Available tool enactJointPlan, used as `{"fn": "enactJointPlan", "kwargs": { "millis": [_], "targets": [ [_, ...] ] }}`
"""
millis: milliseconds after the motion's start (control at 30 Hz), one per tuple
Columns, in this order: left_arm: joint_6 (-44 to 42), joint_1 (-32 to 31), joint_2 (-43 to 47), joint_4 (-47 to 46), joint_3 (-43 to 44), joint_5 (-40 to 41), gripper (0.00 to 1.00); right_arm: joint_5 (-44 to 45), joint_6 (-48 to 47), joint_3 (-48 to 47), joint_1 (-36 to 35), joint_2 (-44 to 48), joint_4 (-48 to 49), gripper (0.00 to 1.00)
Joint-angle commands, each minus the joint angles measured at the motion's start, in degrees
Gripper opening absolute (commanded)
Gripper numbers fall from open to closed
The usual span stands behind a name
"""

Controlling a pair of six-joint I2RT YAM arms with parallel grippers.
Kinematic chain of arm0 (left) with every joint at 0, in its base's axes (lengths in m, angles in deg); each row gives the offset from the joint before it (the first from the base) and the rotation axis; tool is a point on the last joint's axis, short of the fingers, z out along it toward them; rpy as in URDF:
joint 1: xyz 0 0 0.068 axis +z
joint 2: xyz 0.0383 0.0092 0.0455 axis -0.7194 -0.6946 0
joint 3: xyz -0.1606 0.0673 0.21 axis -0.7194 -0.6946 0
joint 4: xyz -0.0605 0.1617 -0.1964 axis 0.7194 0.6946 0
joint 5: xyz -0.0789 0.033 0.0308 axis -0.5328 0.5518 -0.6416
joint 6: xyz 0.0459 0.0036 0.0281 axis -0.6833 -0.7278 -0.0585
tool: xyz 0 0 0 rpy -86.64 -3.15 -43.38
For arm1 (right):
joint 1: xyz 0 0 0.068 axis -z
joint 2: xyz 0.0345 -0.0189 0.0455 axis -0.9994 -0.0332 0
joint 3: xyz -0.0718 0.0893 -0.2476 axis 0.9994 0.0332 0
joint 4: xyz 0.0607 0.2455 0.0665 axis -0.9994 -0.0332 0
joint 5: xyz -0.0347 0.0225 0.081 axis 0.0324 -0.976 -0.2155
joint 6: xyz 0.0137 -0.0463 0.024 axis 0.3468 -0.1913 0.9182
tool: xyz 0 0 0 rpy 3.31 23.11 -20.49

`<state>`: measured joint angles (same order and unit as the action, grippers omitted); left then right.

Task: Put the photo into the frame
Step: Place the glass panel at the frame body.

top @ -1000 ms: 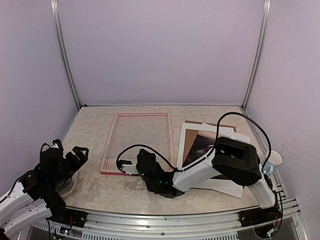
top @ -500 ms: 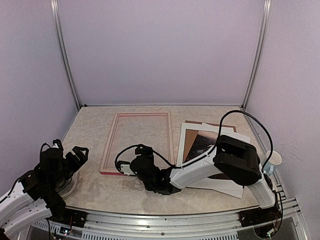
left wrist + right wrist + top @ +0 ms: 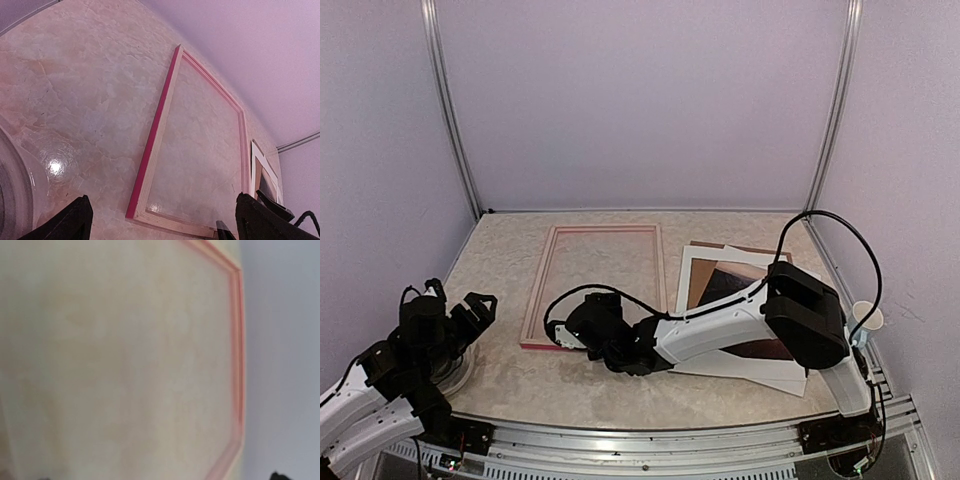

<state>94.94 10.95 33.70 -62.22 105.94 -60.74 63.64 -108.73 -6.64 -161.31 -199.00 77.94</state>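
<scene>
The frame (image 3: 595, 285), thin with pink-red moulding, lies flat on the table left of centre; its moulding also shows in the left wrist view (image 3: 155, 135) and the right wrist view (image 3: 239, 340). The photo (image 3: 730, 285), a dark reddish print, rests to its right on a white mat sheet (image 3: 750, 365). My right gripper (image 3: 576, 324) is low at the frame's near edge. Only one dark fingertip (image 3: 275, 475) shows at the picture's corner, so the jaws stand wide with nothing between them. My left gripper (image 3: 460, 312) hangs open at the near left, away from the frame.
A brown backing board (image 3: 760, 252) pokes out behind the photo. A paper cup (image 3: 867, 320) stands at the right edge. A clear round dish (image 3: 455, 372) lies under my left arm. Walls enclose the table on three sides.
My right gripper has slid left along the frame's near edge, and its jaws have opened. The frame, photo and left arm have not moved.
</scene>
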Motion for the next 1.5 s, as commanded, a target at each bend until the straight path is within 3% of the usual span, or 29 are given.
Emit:
{"fn": "enactJointPlan", "kwargs": {
  "millis": [0,1467],
  "targets": [
    [0.2,0.5,0.5,0.3,0.5,0.4,0.99,-4.4,5.1,-2.0,0.7,3.1,-8.1,0.95],
    [0.9,0.3,1.8,0.5,-0.2,-0.3,0.99,-20.0,10.9,-7.8,4.6,3.3,-20.1,0.96]
  ]
}}
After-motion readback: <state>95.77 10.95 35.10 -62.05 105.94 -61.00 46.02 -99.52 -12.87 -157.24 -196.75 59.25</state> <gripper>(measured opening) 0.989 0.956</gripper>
